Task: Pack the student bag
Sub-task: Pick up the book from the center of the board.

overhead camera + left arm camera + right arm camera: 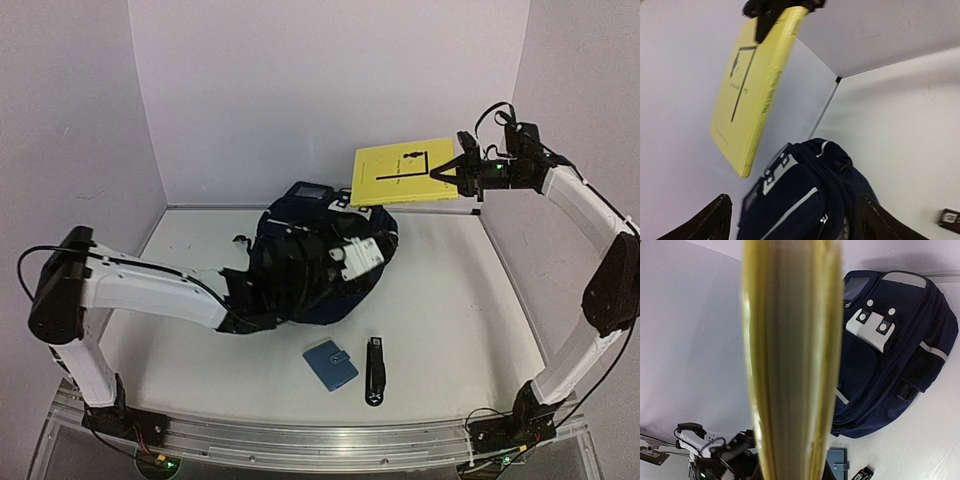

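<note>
The student bag (pixel 315 262), dark navy with thin white stripes and white patches, lies in the middle of the table. My left gripper (pixel 250 300) is above the bag. In the left wrist view its fingers (pixel 715 220) stand wide apart, open, with the bag (pixel 805 200) just ahead between them. My right gripper (pixel 458 172) is raised at the back right, shut on the edge of a yellow book (pixel 403 173) that hangs in the air above the bag's far end. The book's edge (pixel 792 360) fills the middle of the right wrist view and hides the fingers.
A small light-blue snap wallet (pixel 330 363) and a black oblong object (pixel 375 370) lie on the table in front of the bag. White walls enclose the table on the left, back and right.
</note>
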Tool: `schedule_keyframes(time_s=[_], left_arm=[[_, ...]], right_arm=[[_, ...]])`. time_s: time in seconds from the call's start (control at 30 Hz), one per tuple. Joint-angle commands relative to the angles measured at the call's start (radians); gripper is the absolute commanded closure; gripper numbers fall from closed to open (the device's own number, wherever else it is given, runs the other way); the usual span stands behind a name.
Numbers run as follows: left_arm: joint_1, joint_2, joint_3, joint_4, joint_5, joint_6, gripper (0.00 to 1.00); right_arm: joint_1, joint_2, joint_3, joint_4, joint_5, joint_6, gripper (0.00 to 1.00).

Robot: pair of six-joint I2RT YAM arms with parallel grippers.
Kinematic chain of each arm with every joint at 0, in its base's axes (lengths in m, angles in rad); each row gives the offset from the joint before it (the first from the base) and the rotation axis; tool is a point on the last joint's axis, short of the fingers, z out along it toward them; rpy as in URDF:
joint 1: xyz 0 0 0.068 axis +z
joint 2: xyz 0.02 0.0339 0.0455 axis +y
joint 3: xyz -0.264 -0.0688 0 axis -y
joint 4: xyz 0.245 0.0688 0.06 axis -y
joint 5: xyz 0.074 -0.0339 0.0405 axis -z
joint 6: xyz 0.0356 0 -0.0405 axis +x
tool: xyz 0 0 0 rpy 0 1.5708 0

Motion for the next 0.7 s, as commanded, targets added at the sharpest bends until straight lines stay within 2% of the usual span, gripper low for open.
schedule_keyframes(time_s=[0.0, 0.13, 0.23, 0.33, 0.43, 0.67], left_arm=[[0.145, -0.211, -0.013, -0.432, 0.292, -0.692, 0.14], [0.271, -0.317, -0.068, -0.460, 0.561, -0.960, 0.13], [0.395, -0.381, -0.140, -0.390, 0.791, -1.170, 0.13], [0.492, -0.403, -0.207, -0.270, 0.959, -1.330, 0.15], [0.529, -0.380, -0.233, -0.154, 1.088, -1.465, 0.18], [0.552, -0.261, -0.267, 0.162, 1.259, -1.703, 0.23]], right_arm=[[0.004, -0.002, 0.028, 0.055, -0.125, -0.105, 1.00], [0.004, -0.002, -0.002, 0.053, -0.175, -0.149, 1.00], [0.004, 0.001, -0.031, 0.053, -0.224, -0.181, 1.00], [0.013, 0.007, -0.056, 0.053, -0.269, -0.197, 1.00], [0.030, 0.017, -0.070, 0.053, -0.310, -0.209, 1.00], [0.069, 0.026, -0.076, 0.050, -0.388, -0.230, 1.00]])
